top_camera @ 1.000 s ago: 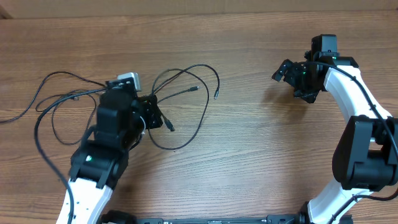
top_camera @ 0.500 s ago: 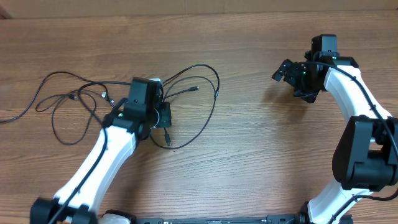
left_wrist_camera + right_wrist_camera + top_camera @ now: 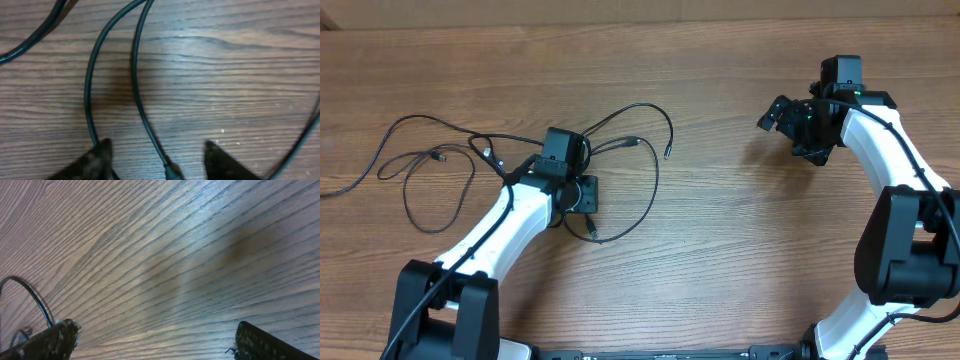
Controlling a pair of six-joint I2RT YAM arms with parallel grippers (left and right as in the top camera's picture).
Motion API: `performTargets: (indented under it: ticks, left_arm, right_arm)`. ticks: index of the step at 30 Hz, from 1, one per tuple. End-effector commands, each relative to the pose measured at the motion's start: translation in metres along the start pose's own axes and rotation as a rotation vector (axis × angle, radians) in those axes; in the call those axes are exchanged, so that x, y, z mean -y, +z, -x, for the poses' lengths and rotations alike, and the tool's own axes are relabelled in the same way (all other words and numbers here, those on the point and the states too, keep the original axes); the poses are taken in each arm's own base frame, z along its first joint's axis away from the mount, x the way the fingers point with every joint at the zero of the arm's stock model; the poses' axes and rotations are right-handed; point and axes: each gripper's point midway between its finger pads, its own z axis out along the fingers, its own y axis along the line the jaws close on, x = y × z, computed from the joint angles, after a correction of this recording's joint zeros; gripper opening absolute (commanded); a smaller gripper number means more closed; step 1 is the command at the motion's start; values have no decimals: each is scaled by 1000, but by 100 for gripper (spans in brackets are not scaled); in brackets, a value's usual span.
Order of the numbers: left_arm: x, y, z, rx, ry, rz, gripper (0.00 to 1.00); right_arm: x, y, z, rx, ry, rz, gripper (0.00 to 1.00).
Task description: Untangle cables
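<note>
Black fingertips point(image 3: 95, 161) of the left gripper point(image 3: 157, 162): set apart, released, nothing clamped, low over the wooden desk point(image 3: 225, 75).
- Between the jaws: one strand of the cables point(image 3: 136, 90), thin and black, runs down into the gap and lies loose on the wood. It is nearer the right-hand tip in the wrist view but touches neither tip.
- Beside it: a second strand point(image 3: 88, 85) curves alongside and passes behind the tip on the left of the wrist view. Whether it touches cannot be told.
- At the wrist view's corners: a third strand at upper left and a blurred one at lower right.

Right gripper point(image 3: 152, 340): jaws spread wide, released, only bare wood grain between them. In the overhead view it sits near the desk's far right corner, well apart from the cables.

Cables as a whole, overhead view:
- They lie in loose overlapping loops on the left half of the desk, nearer the far edge than the near one.
- The left gripper point(image 3: 588, 195) sits over the right-hand part of the tangle.
- A plug tip point(image 3: 635, 142) lies just to the right of the arm's wrist, with a larger loop arcing around it.
- Further loops spread toward the left edge, and one strand trails off that edge.
</note>
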Motion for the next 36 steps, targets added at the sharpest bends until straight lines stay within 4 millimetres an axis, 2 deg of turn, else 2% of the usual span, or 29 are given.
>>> performTargets:
  ticks: [1,5,8,10,12,13,15,16,18,19,21,25,33,36]
  left_arm:
    - [-8,10,-4,-32,0,33,68]
    - [-10,25,-15,-91,0,44,82]
    - [-13,37,-25,-137,0,56,86]
    - [-15,48,-35,-181,0,67,84]
    - [-16,55,-41,-209,0,71,78]
    - [-16,58,-44,-224,-1,70,73]
    - [-14,63,-51,-255,-3,53,56]
    - [-12,65,-55,-271,-6,40,53]
    - [-12,67,-59,-288,-7,37,53]
    - [-13,67,-59,-287,-6,44,58]
    - [-16,68,-56,-277,-4,60,64]
    - [-17,63,-45,-261,7,80,63]
    - [-9,28,9,-218,19,104,69]
    - [-17,24,18,-194,25,158,73]
  right_arm:
    - [-8,-12,8,37,-10,16,100]
    - [-8,-12,8,37,-10,16,100]
    - [-8,-12,8,37,-11,16,100]
    - [-8,-12,8,37,-10,16,100]
    - [-8,-12,8,37,-10,16,100]
    - [-8,-12,8,38,-10,17,100]
    - [-8,-12,8,37,-10,16,100]
    - [-8,-12,8,37,-11,16,100]
    - [-8,-12,8,37,-10,16,100]
    - [-8,-12,8,37,-11,16,100]
    - [-8,-12,8,37,-11,16,100]
    - [-8,-12,8,37,-10,16,100]
    - [-8,-12,8,37,-10,16,100]
    - [-8,-12,8,37,-10,16,100]
